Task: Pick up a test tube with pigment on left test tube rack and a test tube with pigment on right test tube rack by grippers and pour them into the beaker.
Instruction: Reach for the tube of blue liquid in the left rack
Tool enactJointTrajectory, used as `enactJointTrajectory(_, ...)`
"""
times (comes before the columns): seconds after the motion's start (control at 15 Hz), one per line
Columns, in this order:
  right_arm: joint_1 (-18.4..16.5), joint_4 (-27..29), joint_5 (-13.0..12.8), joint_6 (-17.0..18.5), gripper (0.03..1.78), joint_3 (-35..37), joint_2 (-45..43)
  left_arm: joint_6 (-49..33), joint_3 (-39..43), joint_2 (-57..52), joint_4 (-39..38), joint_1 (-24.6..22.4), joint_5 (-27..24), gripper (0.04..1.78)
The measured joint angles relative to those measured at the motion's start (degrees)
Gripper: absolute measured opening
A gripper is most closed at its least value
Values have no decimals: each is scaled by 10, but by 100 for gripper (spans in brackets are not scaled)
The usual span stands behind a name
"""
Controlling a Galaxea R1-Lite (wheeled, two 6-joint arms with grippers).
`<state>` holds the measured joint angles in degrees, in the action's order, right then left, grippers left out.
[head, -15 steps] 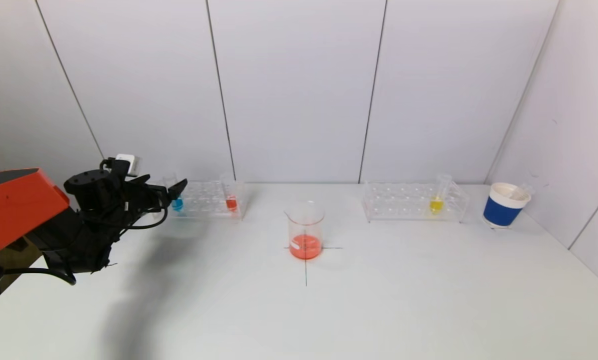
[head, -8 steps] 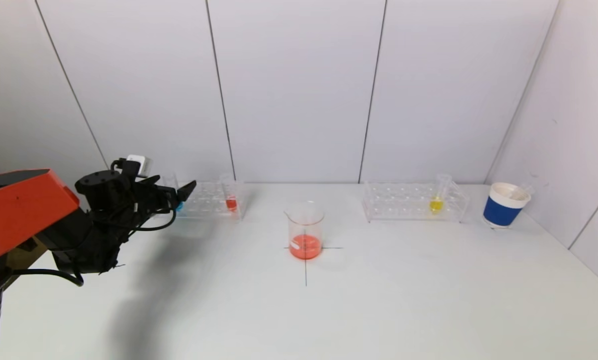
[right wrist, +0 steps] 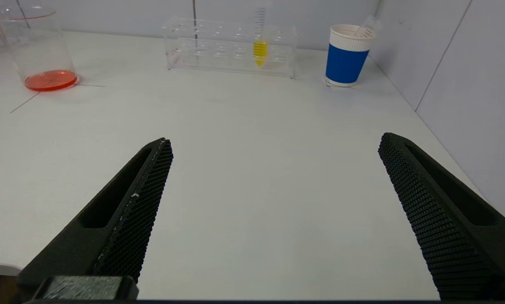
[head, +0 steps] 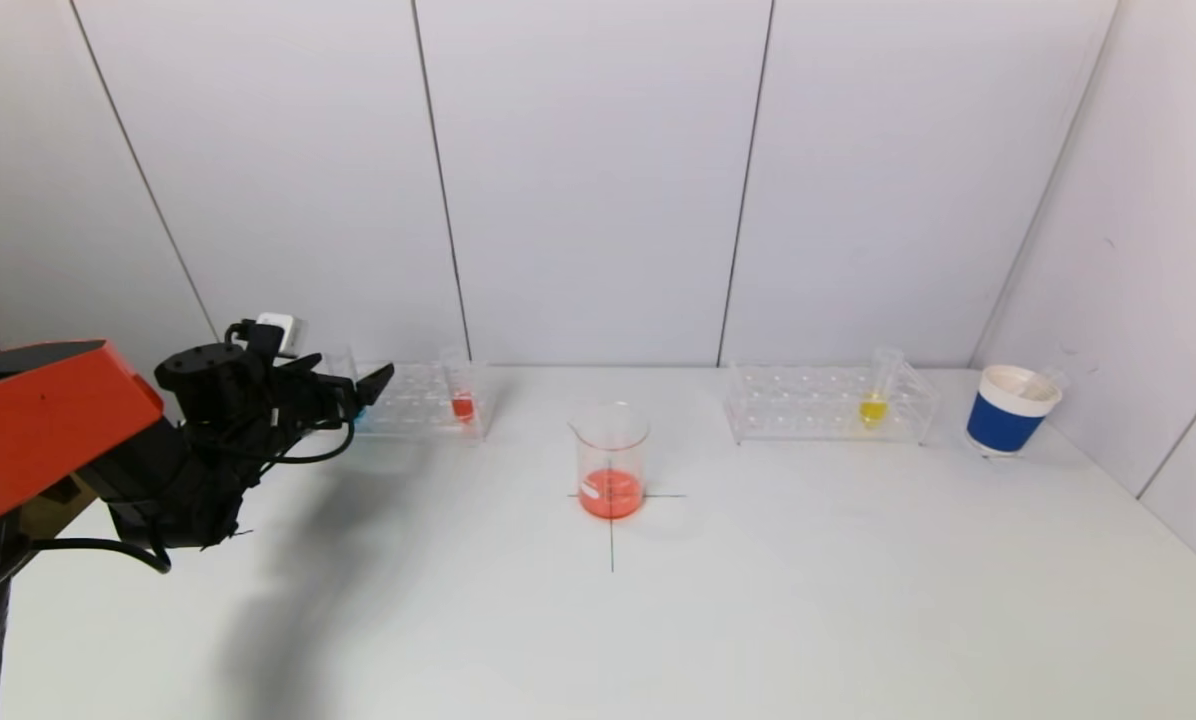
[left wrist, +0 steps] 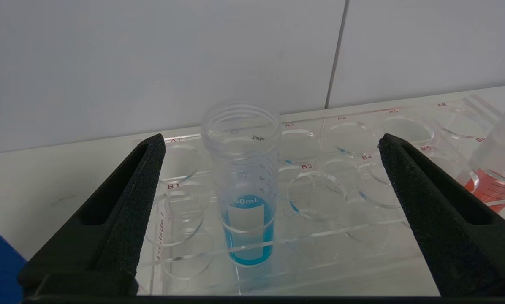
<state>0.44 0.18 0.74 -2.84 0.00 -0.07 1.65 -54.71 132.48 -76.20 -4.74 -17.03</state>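
Observation:
The left test tube rack (head: 413, 402) holds a tube of blue pigment (left wrist: 246, 202) and a tube of red pigment (head: 463, 403). My left gripper (head: 363, 390) is open at the rack's left end. In the left wrist view its fingers straddle the upright blue tube without touching it. The right rack (head: 818, 405) holds a tube of yellow pigment (head: 873, 408). The beaker (head: 611, 460), with red liquid at its bottom, stands between the racks. My right gripper (right wrist: 275, 143) is open over bare table, far from the yellow tube (right wrist: 259, 50), and is out of the head view.
A blue paper cup (head: 1010, 410) with a white rim stands at the far right near the side wall. Wall panels close in behind both racks. A black cross is marked on the table under the beaker.
My left gripper has moved a little to the right, toward the left rack, so it now covers most of the blue tube in the head view. Nothing else has moved.

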Motion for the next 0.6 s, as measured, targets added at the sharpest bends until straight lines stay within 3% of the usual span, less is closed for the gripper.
enactJointTrajectory(0.6,0,0,0,0,177,0,0,-1,-7,3,0,-9,1,176)
